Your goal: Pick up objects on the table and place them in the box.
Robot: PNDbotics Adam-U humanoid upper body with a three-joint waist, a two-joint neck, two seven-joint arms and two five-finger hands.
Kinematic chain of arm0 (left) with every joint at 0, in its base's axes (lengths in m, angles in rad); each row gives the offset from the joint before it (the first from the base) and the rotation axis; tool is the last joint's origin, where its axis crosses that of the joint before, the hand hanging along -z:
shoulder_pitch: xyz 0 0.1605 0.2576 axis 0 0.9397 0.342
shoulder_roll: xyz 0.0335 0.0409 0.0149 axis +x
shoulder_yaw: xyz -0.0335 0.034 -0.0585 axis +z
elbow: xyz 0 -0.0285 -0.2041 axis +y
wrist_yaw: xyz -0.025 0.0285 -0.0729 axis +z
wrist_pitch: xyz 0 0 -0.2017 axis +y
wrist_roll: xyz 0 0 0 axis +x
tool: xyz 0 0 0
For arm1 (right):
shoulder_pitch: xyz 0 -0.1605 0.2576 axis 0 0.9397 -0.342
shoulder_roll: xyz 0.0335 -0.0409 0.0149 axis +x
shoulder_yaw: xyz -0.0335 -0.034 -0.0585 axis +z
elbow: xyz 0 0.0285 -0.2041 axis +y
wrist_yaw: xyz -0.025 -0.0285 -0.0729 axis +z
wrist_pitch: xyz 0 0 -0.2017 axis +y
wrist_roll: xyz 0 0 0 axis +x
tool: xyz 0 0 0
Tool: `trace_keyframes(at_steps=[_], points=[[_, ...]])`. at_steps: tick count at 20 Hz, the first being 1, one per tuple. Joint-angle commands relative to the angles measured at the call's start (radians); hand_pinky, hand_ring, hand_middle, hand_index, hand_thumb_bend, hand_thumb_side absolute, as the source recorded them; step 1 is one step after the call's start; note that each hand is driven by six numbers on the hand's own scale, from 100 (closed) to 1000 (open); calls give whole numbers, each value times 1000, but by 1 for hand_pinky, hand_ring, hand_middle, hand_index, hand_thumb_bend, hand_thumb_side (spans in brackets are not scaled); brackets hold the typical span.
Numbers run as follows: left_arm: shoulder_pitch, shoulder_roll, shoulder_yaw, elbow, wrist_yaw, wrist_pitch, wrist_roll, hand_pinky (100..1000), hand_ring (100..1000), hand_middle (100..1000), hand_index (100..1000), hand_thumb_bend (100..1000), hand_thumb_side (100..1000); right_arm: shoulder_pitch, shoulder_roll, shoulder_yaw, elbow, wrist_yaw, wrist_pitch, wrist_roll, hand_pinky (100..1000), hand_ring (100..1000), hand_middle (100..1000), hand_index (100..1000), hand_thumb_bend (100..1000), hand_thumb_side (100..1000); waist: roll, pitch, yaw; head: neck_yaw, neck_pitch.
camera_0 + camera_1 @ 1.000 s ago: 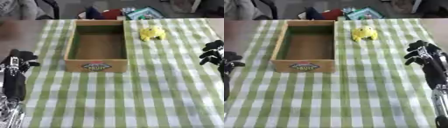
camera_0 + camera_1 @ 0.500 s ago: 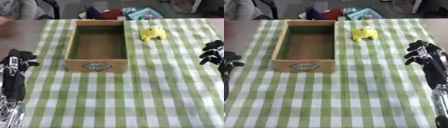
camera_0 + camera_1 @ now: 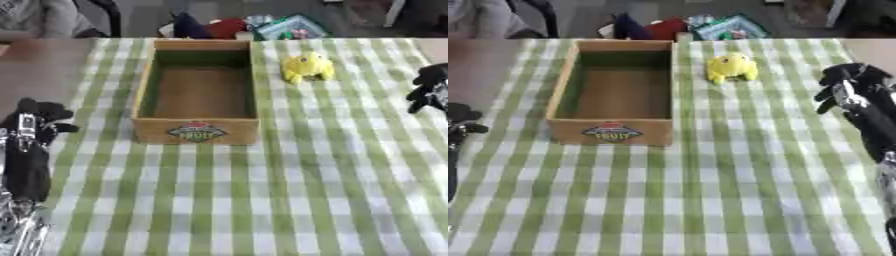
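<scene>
1. Only the right hand had moved since a second earlier, rising a little: the left hand and the toy sat where they were.
2. Left hand (image 3: 33,120) hung left of the box (image 3: 149,90), fingers open, holding nothing.
3. Box was empty; the yellow toy (image 3: 731,68) lay on the checked cloth (image 3: 737,170) just beside its right wall, forward-left of the right hand (image 3: 850,87).
4. Right hand: open, empty, clear of the toy.
5. Step looked like pre-reach; next, the right hand likely needed to go forward-left.

Count on the tabletop (image 3: 262,200): one cardboard box (image 3: 198,131), open-topped, with nothing seen inside. One yellow toy (image 3: 306,67) on the checked cloth near the far edge. Two robot hands: the left hand (image 3: 37,120) at the left edge, the right hand (image 3: 849,85) at the right edge.
</scene>
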Motion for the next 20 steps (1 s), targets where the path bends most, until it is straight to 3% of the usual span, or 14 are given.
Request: trace_keyframes(at_steps=[1, 5, 9, 14, 20], points=[[-5, 26, -3, -19, -1, 1, -4, 528, 610, 553, 509, 108, 627, -50, -115, 10, 10, -21, -33, 17, 416, 514, 551, 665, 100, 412, -2, -20, 4, -6, 4], [-5, 27, -10, -18, 2, 3, -11, 528, 610, 553, 509, 107, 626, -142, -239, 44, 90, -31, -84, 57, 424, 523, 565, 688, 100, 381, -4, -23, 17, -13, 5], [-8, 28, -24, -15, 5, 6, -23, 527, 610, 553, 508, 107, 627, -269, -323, 91, 266, 12, -141, 119, 438, 540, 587, 717, 100, 297, -9, -26, 40, -24, 4], [-21, 32, -38, -17, 9, 10, -39, 527, 610, 553, 508, 106, 624, -414, -342, 124, 522, 207, -240, 174, 507, 634, 659, 767, 100, 187, -16, -24, 88, -46, -7], [-49, 35, -58, -24, 15, 16, -59, 525, 610, 552, 507, 104, 622, -536, -321, 123, 768, 483, -350, 154, 581, 757, 749, 807, 100, 198, -28, -3, 161, -78, -39]])
